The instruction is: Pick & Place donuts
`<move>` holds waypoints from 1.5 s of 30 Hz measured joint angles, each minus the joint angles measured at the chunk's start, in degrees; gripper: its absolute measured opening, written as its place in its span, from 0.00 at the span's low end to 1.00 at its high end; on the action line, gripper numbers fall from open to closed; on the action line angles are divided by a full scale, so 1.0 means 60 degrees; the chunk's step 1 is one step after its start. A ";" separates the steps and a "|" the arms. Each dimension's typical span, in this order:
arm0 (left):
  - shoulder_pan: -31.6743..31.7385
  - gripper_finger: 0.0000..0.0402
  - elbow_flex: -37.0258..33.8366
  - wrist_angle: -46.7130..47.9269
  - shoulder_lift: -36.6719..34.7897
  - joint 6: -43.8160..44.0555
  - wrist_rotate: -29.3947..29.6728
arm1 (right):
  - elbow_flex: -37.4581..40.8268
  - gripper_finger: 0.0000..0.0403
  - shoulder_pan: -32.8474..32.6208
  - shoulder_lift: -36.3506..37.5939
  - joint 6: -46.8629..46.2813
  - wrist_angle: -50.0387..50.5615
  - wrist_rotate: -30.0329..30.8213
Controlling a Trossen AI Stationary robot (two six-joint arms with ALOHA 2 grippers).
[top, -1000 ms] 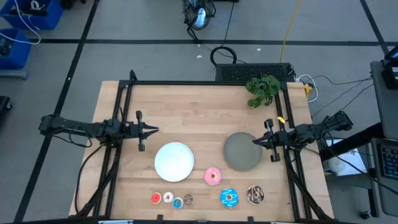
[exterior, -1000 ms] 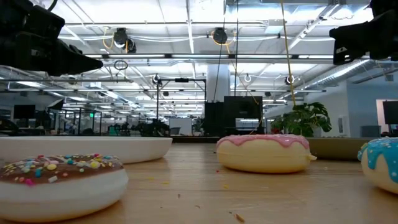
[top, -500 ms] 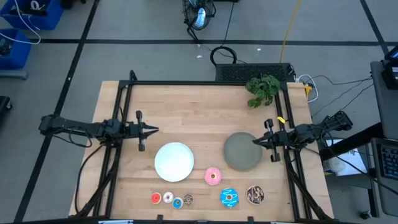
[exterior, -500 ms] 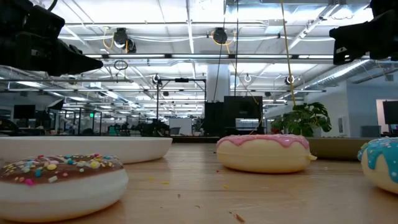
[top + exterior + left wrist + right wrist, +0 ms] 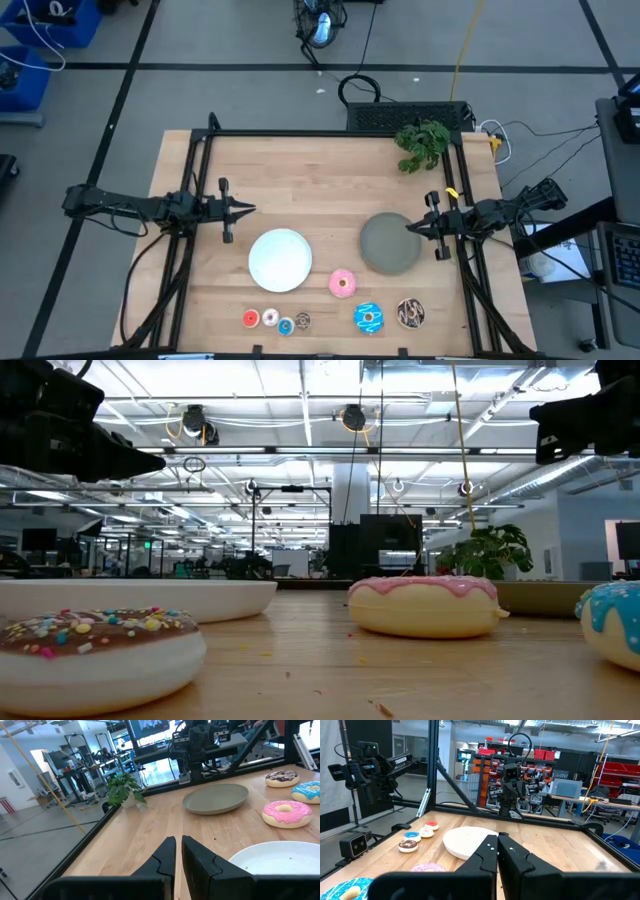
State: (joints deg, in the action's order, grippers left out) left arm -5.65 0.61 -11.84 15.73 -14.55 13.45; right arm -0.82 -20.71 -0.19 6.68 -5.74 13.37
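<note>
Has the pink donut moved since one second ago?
No. In the high view the pink donut lies in the same spot between the white plate and grey plate.

high view looks straight down; low view skims tabletop; both share pink donut [image 5: 342,283].

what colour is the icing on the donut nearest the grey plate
Pink icing on the donut, clearest in the left wrist view.

A round white plate [image 5: 280,260] is being seen near the middle of the wooden table [image 5: 300,170]. A round grey plate [image 5: 390,243] is lying to the white plate's right, and a small green plant [image 5: 422,145] is standing beyond the grey one.
</note>
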 joint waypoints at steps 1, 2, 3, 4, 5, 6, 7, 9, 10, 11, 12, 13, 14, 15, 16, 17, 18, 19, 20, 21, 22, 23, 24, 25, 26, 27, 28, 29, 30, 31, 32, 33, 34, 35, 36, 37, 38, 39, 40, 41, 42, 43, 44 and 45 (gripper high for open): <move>-0.0004 0.09 -0.0001 -0.0003 0.0004 0.0000 0.0000 | 0.0000 0.00 0.0000 0.0001 0.0000 0.0000 -0.0001; -0.0002 0.09 -0.0001 0.0001 0.0002 0.0000 -0.0002 | 0.0000 0.00 -0.0001 0.0002 0.0000 0.0000 0.0000; -0.0002 0.09 -0.0001 0.0001 0.0000 0.0000 0.0000 | 0.0000 0.00 -0.0001 0.0001 0.0000 0.0000 -0.0002; 0.0000 0.09 -0.0001 0.0000 0.0000 0.0000 -0.0004 | 0.0000 0.00 -0.0004 0.0001 0.0000 0.0000 -0.0001; 0.0000 0.09 0.0002 0.0001 0.0000 0.0000 0.0000 | 0.0000 0.00 0.0000 0.0000 0.0000 0.0000 -0.0001; 0.0000 0.09 -0.0001 0.0001 0.0000 0.0000 0.0000 | 0.0000 0.00 -0.0001 0.0003 0.0000 0.0000 -0.0004; -0.0001 0.09 -0.0001 0.0000 0.0001 0.0000 -0.0002 | 0.0000 0.00 -0.0002 0.0004 0.0000 0.0000 -0.0002; -0.0002 0.09 -0.0001 0.0000 0.0000 0.0000 -0.0002 | 0.0000 0.00 0.0000 0.0000 0.0000 0.0000 0.0000; -0.0001 0.09 0.0001 0.0000 0.0003 0.0000 -0.0001 | 0.0000 0.00 -0.0004 0.0002 0.0000 0.0000 -0.0002; -0.0002 0.09 0.0001 0.0000 0.0000 0.0000 -0.0004 | 0.0000 0.00 -0.0001 0.0000 0.0000 0.0000 -0.0001; 0.0000 0.09 -0.0001 0.0000 0.0000 0.0000 0.0000 | 0.0000 0.00 -0.0002 0.0004 -0.0002 0.0000 -0.0002; 0.0000 0.09 -0.0001 -0.0002 0.0000 0.0000 0.0000 | 0.0000 0.00 -0.0003 0.0001 0.0000 0.0000 -0.0003; 0.0000 0.09 -0.0001 0.0001 0.0004 0.0000 -0.0004 | 0.0000 0.00 -0.0003 0.0003 0.0000 -0.0003 -0.0003; 0.0000 0.09 0.0001 -0.0003 0.0002 0.0000 0.0000 | 0.0000 0.00 -0.0004 0.0000 0.0000 0.0000 0.0000; 0.0000 0.09 -0.0001 -0.0002 0.0003 0.0000 -0.0003 | 0.0000 0.00 0.0000 0.0003 0.0000 0.0000 0.0000; -0.0001 0.09 -0.0001 0.0000 0.0002 0.0000 -0.0001 | 0.0000 0.00 -0.0003 0.0001 0.0000 -0.0003 -0.0003; -0.0004 0.09 0.0001 -0.0003 0.0004 0.0000 0.0000 | 0.0000 0.00 -0.0003 0.0001 -0.0001 0.0000 -0.0003; 0.0000 0.09 -0.0001 -0.0003 0.0000 0.0000 -0.0002 | 0.0000 0.00 0.0000 0.0000 0.0006 0.0000 -0.0001; -0.0002 0.09 -0.0001 -0.0001 0.0002 0.0000 -0.0002 | 0.0000 0.00 -0.0001 0.0002 0.0028 -0.0003 -0.0002; 0.0000 0.09 0.0000 -0.0003 0.0001 0.0000 0.0000 | 0.0000 0.00 -0.0003 0.0002 0.0051 -0.0001 -0.0002; 0.0000 0.09 -0.0001 0.0000 0.0001 0.0000 -0.0003 | 0.0000 0.00 -0.0001 0.0003 0.0071 -0.0004 -0.0004; 0.0000 0.09 -0.0001 -0.0003 0.0000 0.0000 0.0000 | 0.0000 0.00 -0.0004 0.0000 0.0084 -0.0007 -0.0004; 0.0000 0.09 -0.0001 -0.0003 0.0003 0.0000 0.0000 | 0.0000 0.00 -0.0004 0.0004 0.0087 -0.0007 -0.0004; -0.0001 0.09 -0.0001 -0.0003 0.0002 0.0000 -0.0001 | 0.0000 0.00 -0.0003 0.0000 0.0098 -0.0013 0.0000; 0.0000 0.09 -0.0001 0.0000 0.0004 0.0000 0.0000 | 0.0000 0.00 0.0000 0.0001 0.0123 -0.0048 -0.0001; -0.0001 0.09 0.0000 0.0001 0.0001 0.0000 -0.0001 | 0.0000 0.00 -0.0001 0.0000 0.0233 -0.0163 0.0000; -0.0002 0.09 0.0000 -0.0003 0.0002 0.0000 0.0000 | 0.0000 0.00 -0.0004 0.0002 0.0353 -0.0308 0.0000; -0.0001 0.09 0.0000 -0.0003 0.0001 0.0000 -0.0001 | 0.0000 0.00 -0.0002 0.0004 0.0441 -0.0454 -0.0002; 0.0000 0.09 -0.0001 -0.0003 0.0004 0.0000 -0.0003 | 0.0000 0.00 -0.0002 0.0004 0.0480 -0.0555 -0.0001; -0.0004 0.09 -0.0001 -0.0014 0.0000 0.0000 -0.0004 | 0.0000 0.00 0.0000 0.0004 0.0498 -0.0616 0.0000; -0.0004 0.09 -0.0001 -0.0053 0.0004 0.0000 -0.0004 | 0.0000 0.00 -0.0002 0.0004 0.0512 -0.0675 0.0000; -0.0003 0.09 -0.0001 -0.0107 0.0004 0.0004 -0.0001 | 0.0000 0.00 -0.0002 0.0004 0.0519 -0.0719 0.0000; -0.0001 0.09 0.0000 -0.0155 0.0000 0.0025 -0.0003 | 0.0000 0.00 -0.0001 0.0004 0.0518 -0.0737 0.0000; -0.0002 0.09 0.0001 -0.0220 0.0004 0.0186 -0.0006 | 0.0000 0.00 -0.0001 0.0004 0.0510 -0.0724 0.0000; -0.0008 0.09 0.0001 -0.0291 0.0004 0.0598 -0.0030 | 0.0000 0.00 -0.0004 0.0004 0.0510 -0.0721 0.0000; -0.0016 0.09 0.0003 -0.0329 0.0000 0.1275 -0.0087 | 0.0000 0.00 -0.0002 0.0004 0.0510 -0.0727 0.0000; -0.0018 0.09 0.0003 -0.0330 0.0000 0.2014 -0.0098 | 0.0000 0.00 0.0000 0.0004 0.0510 -0.0732 0.0000; -0.0018 0.09 0.0003 -0.0330 0.0004 0.2693 -0.0095 | 0.0000 0.00 0.0000 0.0004 0.0510 -0.0735 0.0000; -0.0018 0.09 0.0002 -0.0384 0.0004 0.3253 -0.0092 | 0.0000 0.00 -0.0002 0.0004 0.0510 -0.0755 0.0000; -0.0018 0.09 0.0001 -0.0541 0.0004 0.3629 -0.0094 | 0.0000 0.00 -0.0002 0.0004 0.0506 -0.0799 -0.0001; -0.0018 0.09 0.0003 -0.0667 -0.0002 0.3837 -0.0111 | 0.0000 0.00 0.0000 0.0004 0.0506 -0.0807 0.0000; -0.0018 0.09 0.0003 -0.0720 -0.0006 0.3990 -0.0189 | 0.0000 0.00 0.0000 0.0004 0.0504 -0.0813 -0.0010; -0.0018 0.09 0.0003 -0.0754 0.0001 0.4102 -0.0262 | 0.0000 0.00 -0.0002 0.0000 0.0505 -0.0839 -0.0018; -0.0018 0.09 0.0003 -0.0789 0.0004 0.4175 -0.0291 | 0.0000 0.00 -0.0001 0.0001 0.0503 -0.0885 -0.0020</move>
State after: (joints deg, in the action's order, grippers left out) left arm -5.76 0.62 -16.58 15.75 10.50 11.70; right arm -0.82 -20.71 -0.18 9.70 -11.05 13.24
